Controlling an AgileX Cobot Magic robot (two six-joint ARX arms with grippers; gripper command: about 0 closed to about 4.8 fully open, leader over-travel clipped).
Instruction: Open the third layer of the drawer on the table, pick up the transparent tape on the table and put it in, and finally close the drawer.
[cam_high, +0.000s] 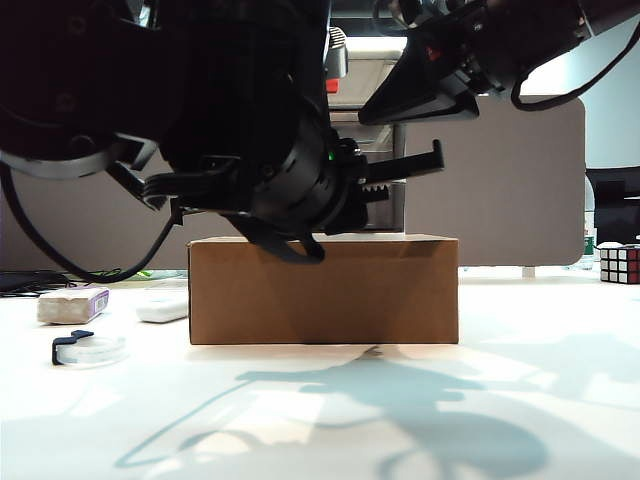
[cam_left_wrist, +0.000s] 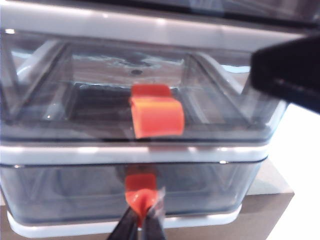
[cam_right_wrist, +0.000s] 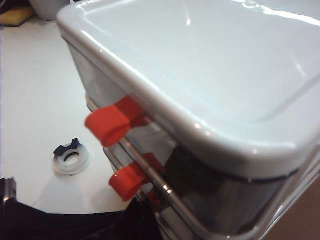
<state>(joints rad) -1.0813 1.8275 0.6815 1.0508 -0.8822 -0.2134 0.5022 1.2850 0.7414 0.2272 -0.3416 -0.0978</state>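
Exterior view: cardboard box (cam_high: 323, 290) sits mid-table (cam_high: 520, 400) with open white surface before it and to its right. Transparent tape (cam_high: 88, 349) lies near the left edge, apart from a purple-labelled block (cam_high: 72, 305) and a white remote-like thing (cam_high: 162, 308). Rubik's cube (cam_high: 619, 264) at far right.

Left wrist view: left gripper (cam_left_wrist: 142, 222), fingers pinched narrow on the red-orange tab (cam_left_wrist: 140, 192) of the third layer (cam_left_wrist: 60, 192), which sits flush in the drawer (cam_left_wrist: 150, 32).

Right wrist view: right gripper is at the lower left of the frame, finger state unknown; the camera looks down over the cabinet's white top edge.
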